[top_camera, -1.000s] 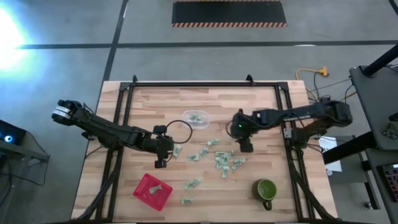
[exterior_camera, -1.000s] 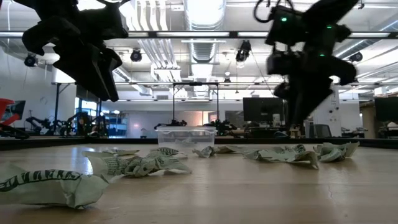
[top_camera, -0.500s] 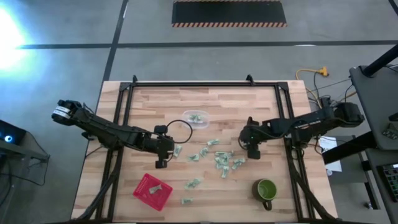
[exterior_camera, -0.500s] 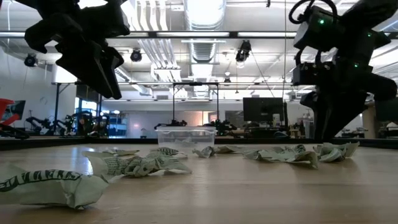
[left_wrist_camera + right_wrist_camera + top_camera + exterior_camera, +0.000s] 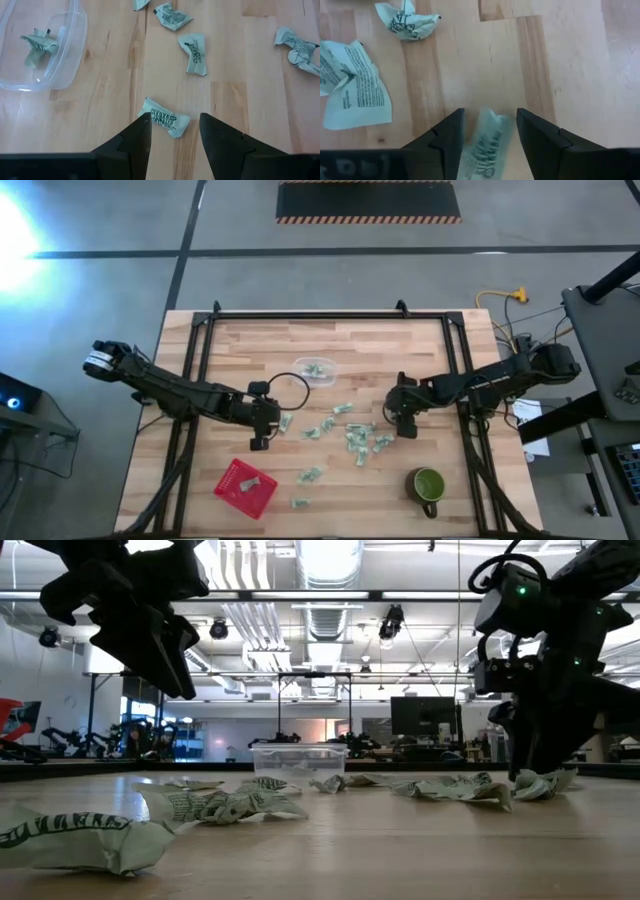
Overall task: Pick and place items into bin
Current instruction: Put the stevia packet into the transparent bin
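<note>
Right gripper (image 5: 487, 132) fingers apart, blurred item (image 5: 487, 137) between; grip unclear. Left gripper (image 5: 175, 132) fingers apart, empty.

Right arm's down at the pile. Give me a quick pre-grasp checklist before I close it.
1. Right gripper jaws open: ok.
2. A wrapped piece lies between its fingers: ok.
3. Neighbouring pieces outside the jaws: ok.
4. Fingers low enough to touch the table: cannot tell.
5. Left gripper apart, hovering open over another piece: ok.
6. Clear bin unobstructed: ok.
</note>
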Controlling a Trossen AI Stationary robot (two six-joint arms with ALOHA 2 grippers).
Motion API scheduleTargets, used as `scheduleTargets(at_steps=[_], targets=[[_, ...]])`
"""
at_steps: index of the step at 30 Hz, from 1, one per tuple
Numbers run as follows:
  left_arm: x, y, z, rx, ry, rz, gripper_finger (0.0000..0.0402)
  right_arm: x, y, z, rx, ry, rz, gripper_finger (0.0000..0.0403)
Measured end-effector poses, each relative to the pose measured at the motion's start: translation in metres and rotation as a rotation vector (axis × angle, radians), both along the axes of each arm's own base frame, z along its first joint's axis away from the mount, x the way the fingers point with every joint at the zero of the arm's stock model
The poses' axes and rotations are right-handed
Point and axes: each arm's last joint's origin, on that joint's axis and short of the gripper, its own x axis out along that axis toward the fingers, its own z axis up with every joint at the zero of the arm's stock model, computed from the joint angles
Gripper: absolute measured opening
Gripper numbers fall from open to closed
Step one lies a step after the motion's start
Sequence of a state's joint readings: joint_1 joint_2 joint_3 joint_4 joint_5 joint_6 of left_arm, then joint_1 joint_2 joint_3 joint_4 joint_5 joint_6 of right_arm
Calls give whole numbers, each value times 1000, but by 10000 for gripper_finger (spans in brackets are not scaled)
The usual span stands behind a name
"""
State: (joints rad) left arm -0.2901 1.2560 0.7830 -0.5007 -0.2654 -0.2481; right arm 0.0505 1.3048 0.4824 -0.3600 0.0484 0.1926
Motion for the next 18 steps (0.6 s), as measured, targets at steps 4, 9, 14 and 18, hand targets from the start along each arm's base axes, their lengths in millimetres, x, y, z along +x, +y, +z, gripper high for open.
scheduleTargets(at_steps=[4, 9, 14, 18], targets=[[0, 0, 0, 0, 0, 0, 151, 0, 1, 0, 2, 3, -1, 153], [0, 0, 0, 0, 1, 1, 151, -1, 2, 0, 5, 2, 1, 111], [0, 0, -1, 0, 2, 1, 151, -2, 2, -1, 1, 21, 2, 80], [0, 0, -1, 1, 3, 1, 151, -3, 2, -1, -5, 26, 18, 47]])
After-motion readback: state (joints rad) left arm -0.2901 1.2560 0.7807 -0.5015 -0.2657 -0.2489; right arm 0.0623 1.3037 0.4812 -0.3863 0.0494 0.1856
